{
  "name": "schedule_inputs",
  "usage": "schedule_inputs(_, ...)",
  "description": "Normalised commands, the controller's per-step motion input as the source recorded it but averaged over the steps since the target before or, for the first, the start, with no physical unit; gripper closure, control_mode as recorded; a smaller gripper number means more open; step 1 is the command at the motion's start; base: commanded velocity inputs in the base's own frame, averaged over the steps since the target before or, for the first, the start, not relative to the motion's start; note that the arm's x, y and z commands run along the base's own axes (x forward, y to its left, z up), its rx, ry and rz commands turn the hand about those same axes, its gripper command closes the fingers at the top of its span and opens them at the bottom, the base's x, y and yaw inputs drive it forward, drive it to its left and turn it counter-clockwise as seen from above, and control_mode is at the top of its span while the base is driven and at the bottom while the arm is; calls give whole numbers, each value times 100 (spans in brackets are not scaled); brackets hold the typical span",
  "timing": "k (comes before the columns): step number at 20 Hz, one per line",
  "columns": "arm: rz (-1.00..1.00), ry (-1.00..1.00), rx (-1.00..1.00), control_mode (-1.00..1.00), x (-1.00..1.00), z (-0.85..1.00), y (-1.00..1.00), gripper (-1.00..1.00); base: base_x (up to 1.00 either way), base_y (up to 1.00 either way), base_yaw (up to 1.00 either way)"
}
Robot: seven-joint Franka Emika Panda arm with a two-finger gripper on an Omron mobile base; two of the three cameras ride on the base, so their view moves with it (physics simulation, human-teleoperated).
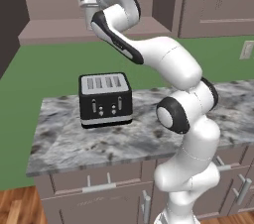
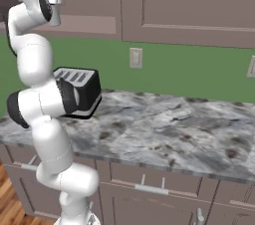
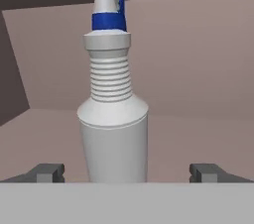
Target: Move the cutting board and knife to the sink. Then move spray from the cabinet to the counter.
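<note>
One spray stands upright on the floor of the cabinet recess, the doorless shelf above the green wall. In the hand view it sits dead centre between the two finger tips, its ribbed neck and blue nozzle rising toward the top of the recess. The jaws stand fully open, one tip on either side of the bottle's body, with a clear gap on both sides; they hold nothing. The gripper is level with the bottle's middle.

In the left base view the arm reaches up and left from the lower right, and its gripper covers only the middle of the spray; the bottle's top and blue nozzle show above it, and the lower body below. Nothing else stands on the shelf around the bottle.

Below, on the marbled counter, there is one black toaster with four slots on top, well beneath the shelf and apart from the spray. The right base view shows two wall outlets on the green wall, and panelled cabinet doors above them.
</note>
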Motion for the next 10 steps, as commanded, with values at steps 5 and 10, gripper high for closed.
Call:
schedule_inputs(5, 0, 9, -3, -100, 34, 0, 15, -100, 0, 0, 0)
schedule_inputs(10, 0, 7, -3, -100, 28, 0, 25, -100, 0, 0, 0)
